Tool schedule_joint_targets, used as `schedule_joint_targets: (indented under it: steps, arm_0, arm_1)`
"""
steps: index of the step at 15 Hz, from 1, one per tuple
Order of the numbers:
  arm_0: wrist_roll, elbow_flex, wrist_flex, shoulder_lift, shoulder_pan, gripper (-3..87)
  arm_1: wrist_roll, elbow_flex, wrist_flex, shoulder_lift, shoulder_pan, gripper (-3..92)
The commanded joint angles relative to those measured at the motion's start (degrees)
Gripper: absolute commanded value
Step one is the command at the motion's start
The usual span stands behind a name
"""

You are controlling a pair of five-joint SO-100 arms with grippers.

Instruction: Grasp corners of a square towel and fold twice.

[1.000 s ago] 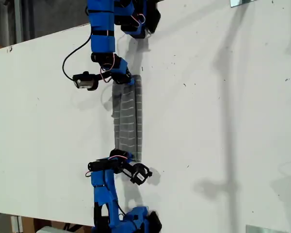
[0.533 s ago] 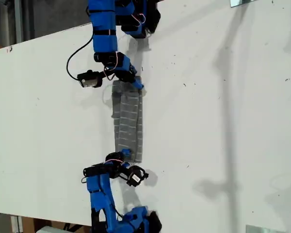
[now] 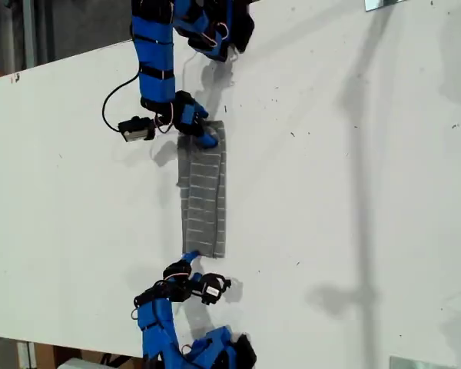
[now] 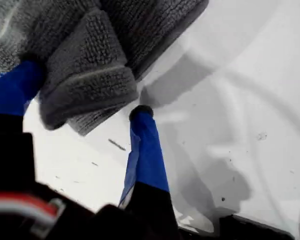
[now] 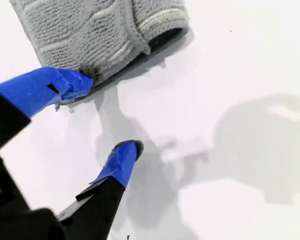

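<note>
The grey striped towel lies on the white table as a narrow folded strip running up and down the exterior view. My first gripper is at its upper end, open. In the first wrist view one finger rests on top of the towel, beside its folded corner, and the other fingertip sits just under the cloth's edge. My second gripper is just below the towel's lower end, open. In the second wrist view one of its fingers touches the edge of the towel, while the other is on bare table.
The white table spreads wide toward the exterior view's right. Its edge slants along that view's upper left. The arm bases stand at the top and bottom. Metal brackets sit at the right-hand table corners.
The towel has settled flat as a narrow strip. My second gripper has let go of the lower end and pulled back below it. My first gripper has opened and shifted slightly toward the exterior view's left.
</note>
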Motion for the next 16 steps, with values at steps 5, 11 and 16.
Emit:
schedule_joint_targets:
  steps: [5, 11, 16]
  arm_0:
    - [-4.39, 3.60, -4.92, 1.05, -0.53, 23.9]
    - [-5.19, 4.39, -5.62, 1.41, -0.44, 23.6]
    - [-5.63, 4.75, -5.71, 1.67, -0.26, 23.6]
  arm_1:
    - [1.85, -10.81, 4.83, -10.99, 0.18, -0.1]
    - [18.46, 13.36, 12.74, 33.75, -3.87, -0.1]
    - [30.06, 15.21, 25.14, 59.41, -10.37, -0.1]
